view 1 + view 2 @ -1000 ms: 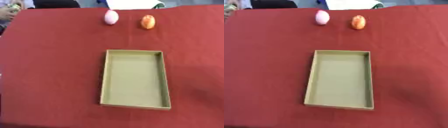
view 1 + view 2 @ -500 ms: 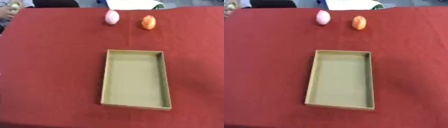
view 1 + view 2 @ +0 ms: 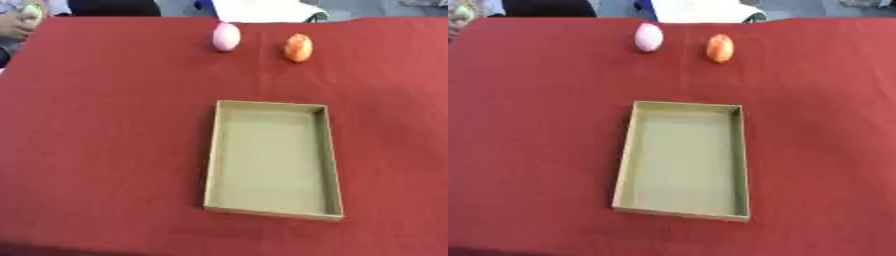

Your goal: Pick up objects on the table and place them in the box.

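Plainly, the box (image 3: 272,159) lies open and empty near the middle of the red surface (image 3: 105,125), its long sides running from the near edge toward the far edge, nothing inside but its tan floor. The two things to be collected sit well apart from it, close to the far edge: a pink egg-shaped object (image 3: 226,37) on the left and an orange egg-shaped object (image 3: 298,47) just to its right, with a gap between them and neither touching the box.

Compared with the views from a second and half a second back, nothing on the surface has shifted; both objects and the box hold the same places. That suggests the task has not yet begun, with every pick and every placement still ahead.

Neither robot hand shows in either view, so whether the fingers are spread or curled cannot be told.

At the far left corner a person's hand (image 3: 19,24) holds something pale green, off the surface and away from the task's things. A white shape (image 3: 258,10) lies beyond the far edge.
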Tool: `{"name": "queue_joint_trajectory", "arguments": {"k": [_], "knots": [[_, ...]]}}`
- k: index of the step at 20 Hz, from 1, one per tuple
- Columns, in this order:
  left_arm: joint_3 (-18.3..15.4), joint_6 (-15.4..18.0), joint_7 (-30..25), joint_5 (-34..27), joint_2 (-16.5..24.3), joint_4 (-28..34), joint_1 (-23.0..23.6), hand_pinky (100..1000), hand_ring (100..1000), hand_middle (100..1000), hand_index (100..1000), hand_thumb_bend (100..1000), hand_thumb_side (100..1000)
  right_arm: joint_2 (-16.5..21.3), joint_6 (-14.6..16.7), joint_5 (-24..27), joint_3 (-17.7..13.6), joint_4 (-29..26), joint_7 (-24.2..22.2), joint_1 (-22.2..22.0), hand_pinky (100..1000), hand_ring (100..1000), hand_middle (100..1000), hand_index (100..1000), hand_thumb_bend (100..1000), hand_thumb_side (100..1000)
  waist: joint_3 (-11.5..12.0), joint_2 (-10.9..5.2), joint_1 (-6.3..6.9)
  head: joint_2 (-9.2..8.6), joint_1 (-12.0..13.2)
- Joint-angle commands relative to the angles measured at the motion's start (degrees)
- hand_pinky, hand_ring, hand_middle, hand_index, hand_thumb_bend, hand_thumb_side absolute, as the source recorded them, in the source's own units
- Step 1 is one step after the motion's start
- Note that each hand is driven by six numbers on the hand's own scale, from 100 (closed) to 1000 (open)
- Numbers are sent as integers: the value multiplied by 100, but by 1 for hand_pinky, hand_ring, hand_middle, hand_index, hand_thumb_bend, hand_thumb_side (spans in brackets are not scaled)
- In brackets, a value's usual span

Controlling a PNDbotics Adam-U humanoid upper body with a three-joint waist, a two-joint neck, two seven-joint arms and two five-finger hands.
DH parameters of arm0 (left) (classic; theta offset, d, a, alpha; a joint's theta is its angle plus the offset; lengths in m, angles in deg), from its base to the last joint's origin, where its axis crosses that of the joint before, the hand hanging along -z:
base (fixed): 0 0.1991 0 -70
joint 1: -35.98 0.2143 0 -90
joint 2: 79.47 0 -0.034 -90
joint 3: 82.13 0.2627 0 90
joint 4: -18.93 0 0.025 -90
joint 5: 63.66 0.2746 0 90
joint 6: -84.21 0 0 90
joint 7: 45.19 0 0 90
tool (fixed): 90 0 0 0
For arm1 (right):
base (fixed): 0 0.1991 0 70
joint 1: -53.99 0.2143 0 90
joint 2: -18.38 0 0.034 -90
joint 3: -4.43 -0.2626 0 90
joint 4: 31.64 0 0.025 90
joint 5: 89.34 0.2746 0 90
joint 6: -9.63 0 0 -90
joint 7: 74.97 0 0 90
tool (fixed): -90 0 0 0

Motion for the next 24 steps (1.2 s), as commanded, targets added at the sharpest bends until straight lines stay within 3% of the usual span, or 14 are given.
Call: {"name": "queue_joint_trajectory", "arguments": {"k": [1,8,9,10,24], "knots": [[14,6,-32,-33,182,94,-43,809,754,654,795,260,500,543,159,55,158,689,-290,227,748,788,640,848,210,921,19,-129,-26,3,-29],[50,17,-81,-79,175,94,-61,809,754,655,795,260,498,809,295,-326,711,1721,-984,741,781,812,692,873,218,942,116,-164,-39,7,-127],[54,19,-87,-86,173,94,-62,809,753,654,795,262,494,812,316,-376,770,1804,-1050,808,786,815,699,876,248,908,126,-166,-38,7,-140],[59,18,-96,-93,168,94,-64,809,753,654,795,258,501,808,337,-430,832,1879,-1113,881,787,815,699,876,215,944,137,-166,-37,9,-152],[121,1,-198,-182,109,94,-101,810,753,655,794,258,501,446,558,-1045,1563,2376,-1859,1864,805,837,739,891,221,972,320,-204,-25,39,-358]]}}
